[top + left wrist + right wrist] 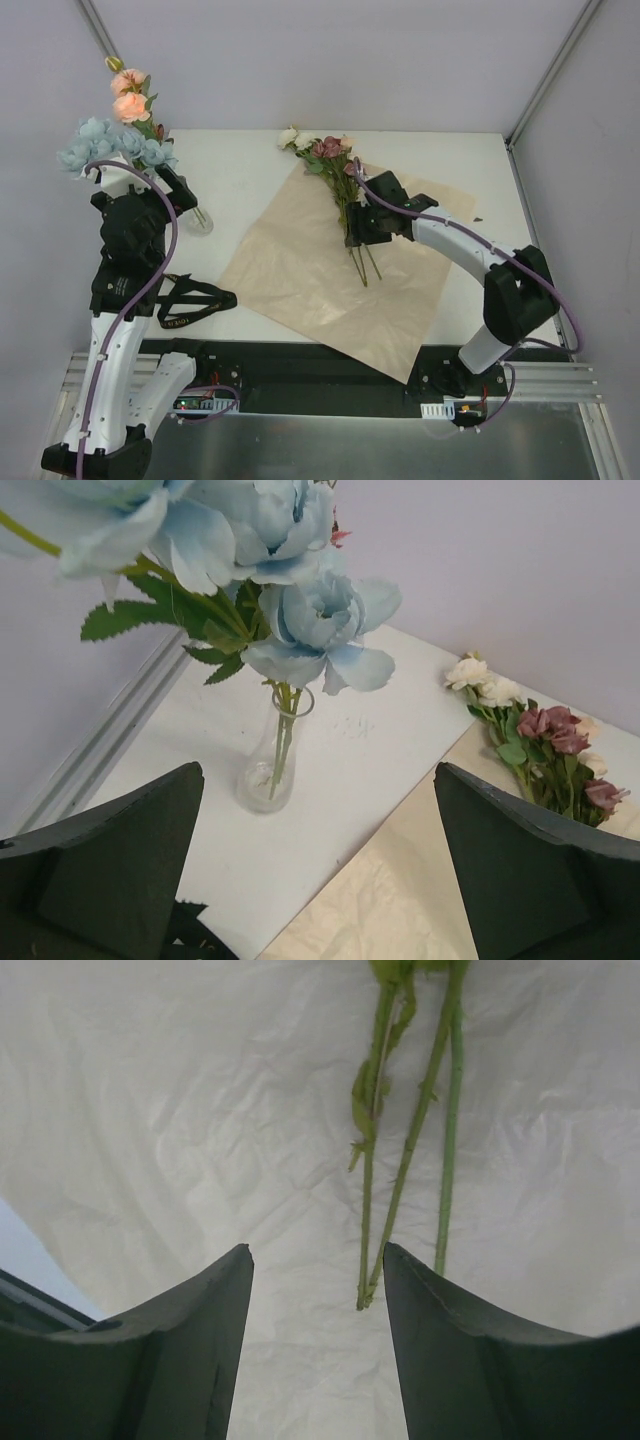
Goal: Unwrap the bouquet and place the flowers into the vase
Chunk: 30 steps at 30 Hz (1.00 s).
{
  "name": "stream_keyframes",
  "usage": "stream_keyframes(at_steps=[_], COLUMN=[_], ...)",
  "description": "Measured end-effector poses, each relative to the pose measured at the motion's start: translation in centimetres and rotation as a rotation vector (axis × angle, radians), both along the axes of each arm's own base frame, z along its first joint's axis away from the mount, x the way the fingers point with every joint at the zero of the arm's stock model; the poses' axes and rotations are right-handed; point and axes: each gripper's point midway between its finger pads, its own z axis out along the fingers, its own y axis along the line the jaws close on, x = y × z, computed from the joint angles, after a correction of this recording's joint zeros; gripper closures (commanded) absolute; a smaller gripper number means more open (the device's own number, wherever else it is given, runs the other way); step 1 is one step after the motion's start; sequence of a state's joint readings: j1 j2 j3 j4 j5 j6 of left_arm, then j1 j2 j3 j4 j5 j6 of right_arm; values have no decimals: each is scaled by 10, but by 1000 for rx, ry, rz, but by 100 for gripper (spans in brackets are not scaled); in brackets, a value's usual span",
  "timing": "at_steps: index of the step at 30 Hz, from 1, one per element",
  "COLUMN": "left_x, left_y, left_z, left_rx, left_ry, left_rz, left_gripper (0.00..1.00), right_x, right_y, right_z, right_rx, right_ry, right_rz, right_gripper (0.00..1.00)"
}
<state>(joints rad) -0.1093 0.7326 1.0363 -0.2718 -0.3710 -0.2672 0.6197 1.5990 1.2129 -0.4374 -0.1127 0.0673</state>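
Two lots of flowers show here: one stands in the vase [270, 768], the other lies across the wrapping paper [300, 280]. The vase sits upright on the white bench [250, 170] near its left edge, just beside the left arm [130, 240]. Pale blue blooms [322, 620] spread above its narrow neck, and peach ones [130, 98] rise higher behind them. Green stalks run down through the neck into the rounded base. The left arm's jaws are spread wide apart and hold nothing. In the wrist view the vase stands beyond them, clear of both.

The paper is opened out flat in the middle of the bench, a creased peach-tan sheet with one corner reaching the near edge. Over its far corner lies the rest of the flowers [330, 165]. The white heads are on the bare bench just past the sheet, with mauve-pink ones beside them, and the stems [372, 1190] point toward the near side.

The right arm [470, 250] reaches in from the right. The right arm's jaws hang low over the lower stems and stand apart. The cut ends of two thin stems lie on the paper in the gap, nearer one side. They seem not to touch the stems, though the angle makes that hard to judge.

A black ribbon [195, 298] lies loose on the bench by the paper's left corner.
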Motion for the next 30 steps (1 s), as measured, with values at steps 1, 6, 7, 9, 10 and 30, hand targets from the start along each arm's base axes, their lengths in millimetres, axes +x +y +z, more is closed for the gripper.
stream_keyframes(at_steps=[1,6,7,9,10,30], left_x=[-3,-11,-12,-15,-17,-49], left_y=[0,2,2,0,-2,-103], left_z=[-2,7,12,23,29,70], left_rx=[6,33,34,35,33,-152], left_ry=[10,26,19,-1,-9,-52], left_rz=[-1,-4,-7,-23,-35,-590], left_gripper=[1,1,1,1,1,1], right_x=[2,1,2,5,7,72], right_y=[-4,-11,-11,-11,-11,12], right_z=[-8,-34,-36,-40,-42,-74], right_rx=[-16,-85,-94,-116,-127,-254], right_ry=[24,109,116,122,122,70], right_rz=[-11,-22,-21,-17,-15,24], right_gripper=[45,57,61,69,71,51])
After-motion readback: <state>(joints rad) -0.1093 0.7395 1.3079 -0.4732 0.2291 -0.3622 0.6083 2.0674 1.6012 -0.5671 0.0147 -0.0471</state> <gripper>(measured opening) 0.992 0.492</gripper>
